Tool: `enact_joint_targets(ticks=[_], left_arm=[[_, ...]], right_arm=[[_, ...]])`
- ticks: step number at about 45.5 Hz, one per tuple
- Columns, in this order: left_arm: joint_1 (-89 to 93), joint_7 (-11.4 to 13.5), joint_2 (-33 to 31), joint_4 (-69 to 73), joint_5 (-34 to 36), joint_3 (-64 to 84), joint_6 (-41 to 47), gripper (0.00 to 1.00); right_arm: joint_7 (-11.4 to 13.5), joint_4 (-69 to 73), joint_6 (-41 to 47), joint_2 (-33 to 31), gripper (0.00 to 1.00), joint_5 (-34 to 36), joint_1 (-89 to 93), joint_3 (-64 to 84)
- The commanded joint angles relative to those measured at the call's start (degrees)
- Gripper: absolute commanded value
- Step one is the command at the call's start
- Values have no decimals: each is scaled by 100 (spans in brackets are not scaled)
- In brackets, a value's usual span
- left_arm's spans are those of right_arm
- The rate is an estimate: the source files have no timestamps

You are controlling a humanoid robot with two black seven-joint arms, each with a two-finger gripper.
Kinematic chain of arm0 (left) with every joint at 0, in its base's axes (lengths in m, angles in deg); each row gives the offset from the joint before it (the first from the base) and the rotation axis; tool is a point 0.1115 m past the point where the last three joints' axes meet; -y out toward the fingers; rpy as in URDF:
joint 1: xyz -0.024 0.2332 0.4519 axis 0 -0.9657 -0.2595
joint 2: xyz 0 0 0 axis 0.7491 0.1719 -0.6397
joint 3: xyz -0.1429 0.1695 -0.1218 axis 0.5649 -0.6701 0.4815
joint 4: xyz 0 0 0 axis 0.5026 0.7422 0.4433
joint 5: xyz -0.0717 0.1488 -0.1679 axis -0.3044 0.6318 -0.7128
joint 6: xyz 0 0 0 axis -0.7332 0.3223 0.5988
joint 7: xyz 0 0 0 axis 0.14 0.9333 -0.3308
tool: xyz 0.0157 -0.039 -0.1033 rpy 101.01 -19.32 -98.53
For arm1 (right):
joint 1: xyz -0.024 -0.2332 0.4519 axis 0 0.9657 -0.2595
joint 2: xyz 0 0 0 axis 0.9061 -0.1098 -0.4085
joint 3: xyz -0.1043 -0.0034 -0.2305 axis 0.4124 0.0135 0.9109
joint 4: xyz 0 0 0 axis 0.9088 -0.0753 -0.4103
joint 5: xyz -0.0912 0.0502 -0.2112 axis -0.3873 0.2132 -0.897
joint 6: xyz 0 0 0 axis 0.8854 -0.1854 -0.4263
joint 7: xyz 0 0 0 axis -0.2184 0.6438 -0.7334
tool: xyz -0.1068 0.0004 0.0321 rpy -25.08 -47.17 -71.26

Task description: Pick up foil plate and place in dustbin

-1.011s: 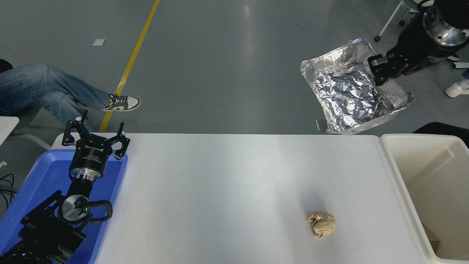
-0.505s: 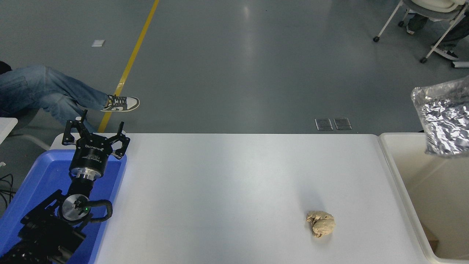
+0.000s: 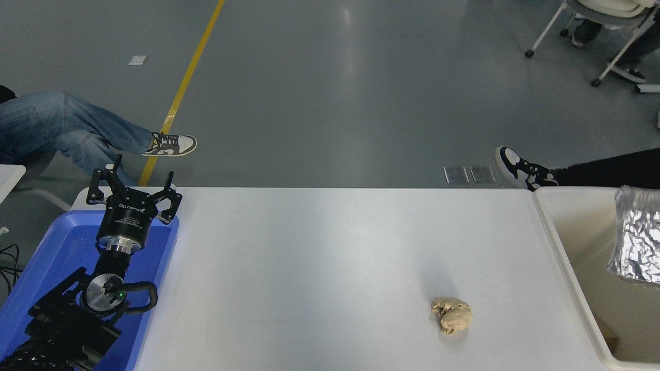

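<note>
The foil plate [image 3: 637, 234], cut off at the frame's right edge, sits over the dustbin [image 3: 554, 234]; the right gripper is unseen. The left gripper [image 3: 135, 193], jaws spread open, is parked far left over a blue tray [image 3: 49, 247].

Bright even overhead light, floor [image 3: 350, 77] glare streak (soft shadows), sharp focus.

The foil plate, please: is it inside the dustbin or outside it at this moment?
Outside: the foil plate is still above the dustbin, seen against its cream inner walls.
</note>
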Motion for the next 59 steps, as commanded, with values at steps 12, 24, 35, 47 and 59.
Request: enact_joint_targets(ticks=[12,24,35,47,59], left_arm=[[0,7,0,0,0,5,10,100],[9,-19,0,0,9,-4,-17,100],[9,-19,0,-9,9,-4,-26,100],[9,-19,0,-9,9,-4,-26,100],[0,-11,0,0,9,-4,-17,100]], right_arm=[[249,-172,-506,544,100,64,673,-511],[240,1979,-400,-457,100,-111,-1408,357],[196,4150,-58,-450,100,-209,-4994,3012],[196,5154,2278,596,100,1231,-7140,3057],[240,5286,3045,1730,100,2972,-7835,2618]])
